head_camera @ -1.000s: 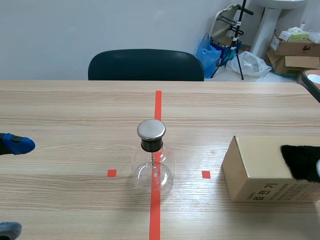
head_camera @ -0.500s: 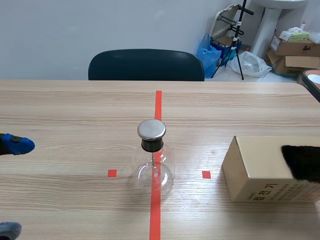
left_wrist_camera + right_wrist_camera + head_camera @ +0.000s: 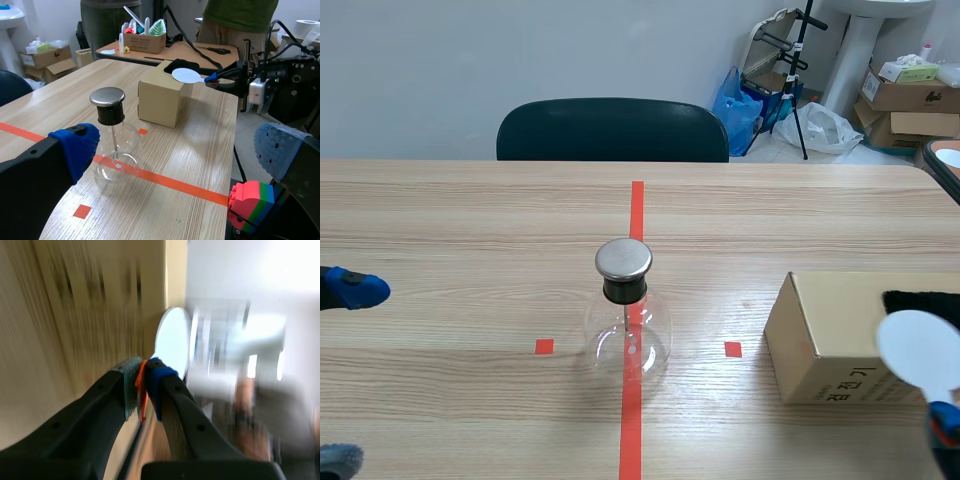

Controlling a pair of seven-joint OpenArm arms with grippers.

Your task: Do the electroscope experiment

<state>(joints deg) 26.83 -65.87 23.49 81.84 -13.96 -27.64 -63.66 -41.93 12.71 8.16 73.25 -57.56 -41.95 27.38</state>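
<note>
Electroscope (image 3: 628, 320): glass flask with a metal cap, upright on the desk (image 3: 470, 230) at its red tape line (image 3: 636, 205), well apart from both claws.
White disc (image 3: 187, 75): by the box top; the scene view shows only it and a blue pad.
Right claw (image 3: 143, 385): both wrist views show it pinching the disc's orange handle (image 3: 142, 392).
Left claw (image 3: 177, 150): spread wide, holding nothing.
Box (image 3: 840, 340): cardboard, with a black cloth (image 3: 181, 65) on top, clearest from the left wrist view.
</note>
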